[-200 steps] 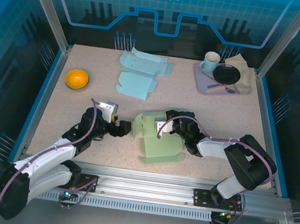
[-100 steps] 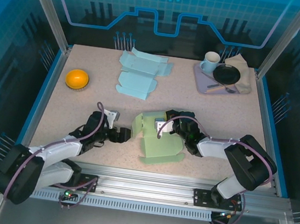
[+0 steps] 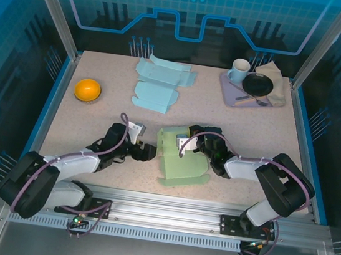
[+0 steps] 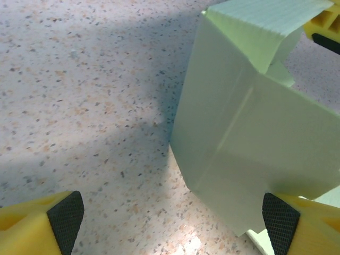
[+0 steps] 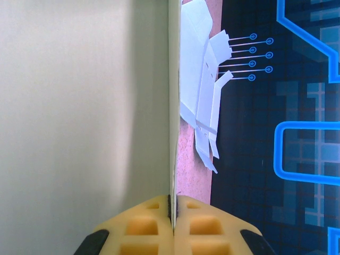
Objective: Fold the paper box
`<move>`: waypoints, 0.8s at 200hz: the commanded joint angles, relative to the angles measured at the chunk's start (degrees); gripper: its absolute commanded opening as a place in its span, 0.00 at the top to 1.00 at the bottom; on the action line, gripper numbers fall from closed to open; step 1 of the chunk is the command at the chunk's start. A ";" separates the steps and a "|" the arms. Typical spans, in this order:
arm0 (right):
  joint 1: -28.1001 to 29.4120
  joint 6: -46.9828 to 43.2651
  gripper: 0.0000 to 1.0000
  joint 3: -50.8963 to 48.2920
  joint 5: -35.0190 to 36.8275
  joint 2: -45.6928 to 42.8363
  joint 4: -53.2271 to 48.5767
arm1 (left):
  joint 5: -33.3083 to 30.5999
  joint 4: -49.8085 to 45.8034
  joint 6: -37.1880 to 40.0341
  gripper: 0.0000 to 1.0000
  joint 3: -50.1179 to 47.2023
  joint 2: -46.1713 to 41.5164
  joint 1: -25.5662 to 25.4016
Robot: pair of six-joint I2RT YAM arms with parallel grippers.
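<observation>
The pale green paper box (image 3: 179,159) lies partly folded at the table's middle front, one panel standing up. My right gripper (image 3: 189,144) is shut on the thin edge of that upright panel (image 5: 85,106), its yellow fingers (image 5: 143,226) pinched together around the sheet. My left gripper (image 3: 148,151) is low on the table at the box's left side, open wide. In the left wrist view the box's wall (image 4: 249,138) stands just ahead, and the gripper (image 4: 171,218) has its right pad (image 4: 279,215) by the box's lower corner and its left pad (image 4: 65,212) over bare table.
Flat light blue box blanks (image 3: 159,85) lie at the back middle, also in the right wrist view (image 5: 199,79). An orange bowl (image 3: 88,89) sits at the left. A tray (image 3: 230,91) with a mug, black plate and cloth stands at the back right.
My left gripper has dropped lower and slid right up to the box's left side. The box's left edge has shifted slightly right. The right gripper has stayed put.
</observation>
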 commanded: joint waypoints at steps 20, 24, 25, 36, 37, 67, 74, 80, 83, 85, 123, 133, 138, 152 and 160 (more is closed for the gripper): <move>-0.56 0.87 1.00 0.02 -0.75 -0.31 -2.63 | 1.58 2.99 1.26 0.08 4.50 4.23 -2.11; -0.57 0.87 1.00 0.02 -0.73 -0.26 -2.63 | 1.55 3.21 1.15 0.08 4.79 4.67 -2.30; -0.60 0.87 1.00 0.02 -0.75 -0.25 -2.63 | 1.59 3.23 1.13 0.08 4.87 4.77 -2.30; -0.54 0.80 1.00 0.06 -0.65 -0.33 -2.68 | 1.78 4.09 0.64 0.08 5.29 5.86 -2.74; -0.54 0.79 1.00 0.04 -0.62 -0.28 -2.65 | 1.84 4.20 0.57 0.08 5.30 5.93 -2.74; -0.54 0.69 1.00 0.02 -0.69 -0.39 -2.80 | 1.81 6.05 -0.37 0.08 5.95 8.59 -3.75; -0.54 0.61 1.00 0.00 -0.74 -0.41 -2.80 | 1.66 6.23 -0.45 0.08 6.05 9.23 -3.95; -0.59 0.60 1.00 0.04 -0.74 -0.41 -2.80 | 1.66 6.45 -0.55 0.08 6.15 9.71 -4.08; -0.55 0.59 1.00 0.02 -0.73 -0.46 -2.80 | 1.60 6.56 -0.63 0.08 6.16 9.97 -4.18; -0.55 0.60 1.00 0.02 -0.76 -0.43 -2.80 | 1.58 6.67 -0.64 0.08 6.24 10.10 -4.15; -0.46 0.34 1.00 -0.02 -0.77 -0.50 -2.98 | 1.54 7.82 -1.35 0.07 7.45 12.81 -4.26; -0.37 0.34 1.00 -0.03 -0.75 -0.50 -3.04 | 1.66 7.85 -1.40 0.07 8.00 13.24 -4.31; -0.37 0.34 1.00 -0.05 -0.62 -0.55 -3.07 | 1.63 7.98 -1.48 0.07 8.23 13.38 -4.36; -0.37 0.34 1.00 -0.06 -0.68 -0.41 -3.15 | 1.98 8.89 -2.00 0.07 8.63 13.94 -4.34; -0.29 0.36 1.00 -0.04 -0.67 -0.42 -3.14 | 2.22 9.31 -2.18 0.07 8.89 14.42 -4.38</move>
